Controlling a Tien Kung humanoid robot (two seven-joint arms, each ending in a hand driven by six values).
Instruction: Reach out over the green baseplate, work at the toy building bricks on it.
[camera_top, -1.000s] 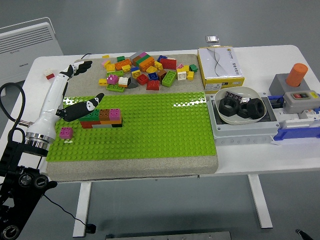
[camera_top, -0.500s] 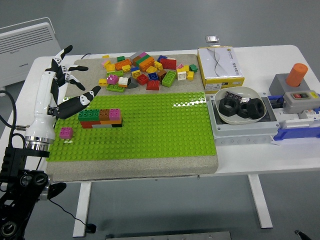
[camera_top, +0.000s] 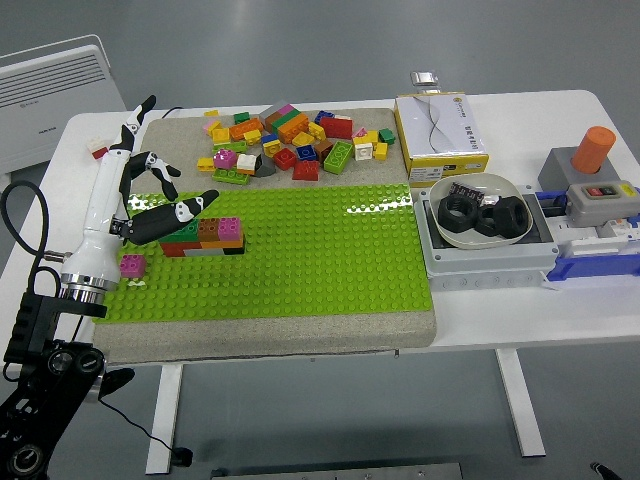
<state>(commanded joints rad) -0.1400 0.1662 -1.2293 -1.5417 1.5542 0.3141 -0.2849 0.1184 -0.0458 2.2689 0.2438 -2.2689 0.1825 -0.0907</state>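
The green baseplate (camera_top: 300, 255) lies on a grey mat in the middle of the table. On its left part stands a short wall of bricks (camera_top: 208, 238): green, brown and pink on top, red and grey below. A lone pink brick (camera_top: 133, 265) sits near the plate's left edge. My left hand (camera_top: 150, 185) hovers at the plate's far-left corner, fingers spread, its thumb reaching toward the wall's green end. It holds nothing. The right arm does not show.
A heap of loose bricks (camera_top: 290, 145) lies on the mat behind the plate. To the right stand a yellow-and-white box (camera_top: 440, 125), a grey tray with a white bowl (camera_top: 480, 210) of black rings, and a switch box with an orange cylinder (camera_top: 593, 150).
My left hand swung out left and back away from the brick wall, then came part of the way back toward it. The bricks have not moved.
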